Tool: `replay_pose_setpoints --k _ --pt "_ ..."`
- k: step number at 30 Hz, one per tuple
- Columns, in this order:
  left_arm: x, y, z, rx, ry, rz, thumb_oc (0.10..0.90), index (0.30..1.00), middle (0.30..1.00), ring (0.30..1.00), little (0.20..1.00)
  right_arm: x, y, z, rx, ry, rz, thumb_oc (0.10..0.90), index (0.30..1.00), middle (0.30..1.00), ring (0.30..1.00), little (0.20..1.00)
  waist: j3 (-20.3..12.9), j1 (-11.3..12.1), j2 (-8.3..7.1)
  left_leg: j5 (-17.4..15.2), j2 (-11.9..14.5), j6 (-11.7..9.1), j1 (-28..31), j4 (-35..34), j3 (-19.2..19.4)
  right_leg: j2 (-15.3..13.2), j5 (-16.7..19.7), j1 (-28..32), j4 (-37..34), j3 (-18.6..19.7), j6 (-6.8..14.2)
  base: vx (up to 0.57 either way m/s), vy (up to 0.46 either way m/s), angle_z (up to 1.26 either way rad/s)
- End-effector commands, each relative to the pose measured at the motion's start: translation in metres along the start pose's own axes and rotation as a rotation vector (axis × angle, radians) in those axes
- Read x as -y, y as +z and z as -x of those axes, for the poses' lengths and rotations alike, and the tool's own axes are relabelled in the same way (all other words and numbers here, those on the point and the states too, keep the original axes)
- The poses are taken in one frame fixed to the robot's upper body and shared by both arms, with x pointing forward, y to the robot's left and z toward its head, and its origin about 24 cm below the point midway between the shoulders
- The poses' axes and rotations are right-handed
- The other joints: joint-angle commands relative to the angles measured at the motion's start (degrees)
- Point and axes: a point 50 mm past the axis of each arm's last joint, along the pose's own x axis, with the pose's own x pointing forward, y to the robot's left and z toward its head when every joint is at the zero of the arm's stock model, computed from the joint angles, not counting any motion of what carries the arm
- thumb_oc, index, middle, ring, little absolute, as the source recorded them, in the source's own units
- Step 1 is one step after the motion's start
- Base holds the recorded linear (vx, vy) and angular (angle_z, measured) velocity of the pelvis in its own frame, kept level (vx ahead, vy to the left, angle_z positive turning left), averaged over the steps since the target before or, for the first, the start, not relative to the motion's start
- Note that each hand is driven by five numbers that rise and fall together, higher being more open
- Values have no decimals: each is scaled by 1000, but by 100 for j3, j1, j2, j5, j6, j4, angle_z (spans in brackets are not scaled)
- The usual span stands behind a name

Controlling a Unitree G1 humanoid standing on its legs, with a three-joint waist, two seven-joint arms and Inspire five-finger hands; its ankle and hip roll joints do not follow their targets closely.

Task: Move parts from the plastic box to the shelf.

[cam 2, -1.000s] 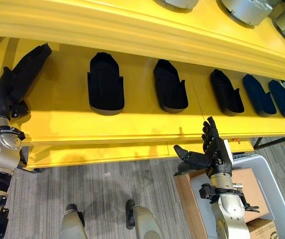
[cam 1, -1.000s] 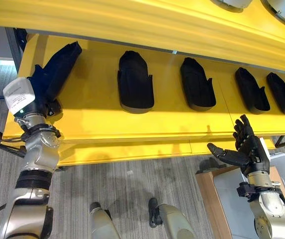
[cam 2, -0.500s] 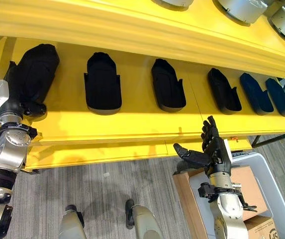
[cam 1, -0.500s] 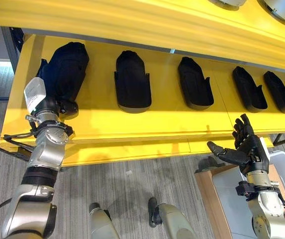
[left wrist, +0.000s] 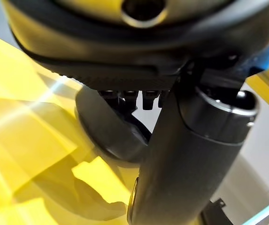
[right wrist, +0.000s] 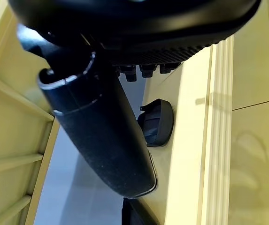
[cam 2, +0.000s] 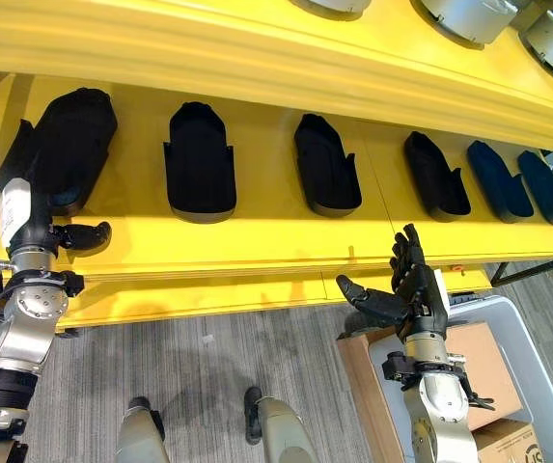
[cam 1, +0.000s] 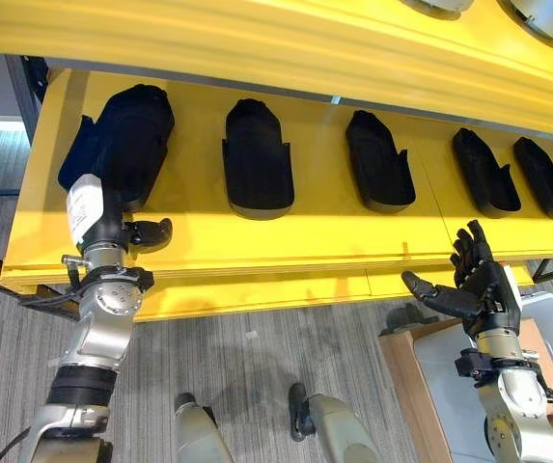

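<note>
Left eye view: long yellow shelf (cam 1: 286, 236) spans the frame, with a row of black moulded plastic parts lying on it, spaced apart. Leftmost black part (cam 1: 126, 140) is the biggest, flat on the shelf near its left end. To its right sit the second black part (cam 1: 257, 159), the third black part (cam 1: 379, 164), the fourth black part (cam 1: 485, 174) and the fifth black part (cam 1: 544, 178), each clear of its neighbour. Grey plastic box (cam 2: 537, 376) stands on the floor at lower right, below the shelf's front edge, beside a brown cardboard carton (cam 2: 377, 386).

Left hand (cam 1: 112, 227) is at the shelf's front lip, just in front of the leftmost part, fingers relaxed, thumb sticking out sideways, holding nothing. Cannot tell whether the fingers touch the part.

Right hand (cam 1: 474, 289) hangs below the shelf edge over the box, fingers spread straight up, thumb out, empty.
</note>
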Motion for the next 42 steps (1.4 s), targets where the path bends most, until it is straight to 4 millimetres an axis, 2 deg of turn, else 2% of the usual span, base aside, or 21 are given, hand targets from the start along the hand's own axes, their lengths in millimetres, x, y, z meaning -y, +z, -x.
replay_pose_setpoints --k 1,7,15,28,42 --pt "-23 42 -7 221 132 92 900 1000 1000 1000 1000 20 51 -8 261 -68 62 900 1000 1000 1000 1000 -286 49 265 -66 389 58 357 -158 227 -69 -350 287 20 357 -46 0 0 0" --pt "-29 31 6 187 155 165 900 1000 1000 1000 1000 22 52 -7 270 -83 63 900 1000 1000 1000 1000 -245 114 290 -54 360 74 336 -163 215 -92 -350 272 58 330 -53 0 0 0" --pt "-33 31 15 189 179 280 900 1000 1000 1000 1000 23 53 -7 280 -97 59 900 1000 1000 1000 1000 -220 156 327 -70 322 92 329 -147 200 -135 -365 268 103 313 -57 3 3 2" --pt "-4 33 15 143 16 516 900 1000 1000 1000 1000 19 52 -9 282 -94 54 900 1000 1000 1000 1000 -242 83 375 -40 317 111 383 -175 237 -152 -362 238 151 350 -53 0 2 1" --pt "5 44 17 164 -33 596 900 1000 1000 1000 1000 18 51 -8 284 -101 48 900 1000 1000 1000 1000 -275 33 401 -37 321 116 345 -168 244 -148 -373 181 187 369 -59 0 0 0"
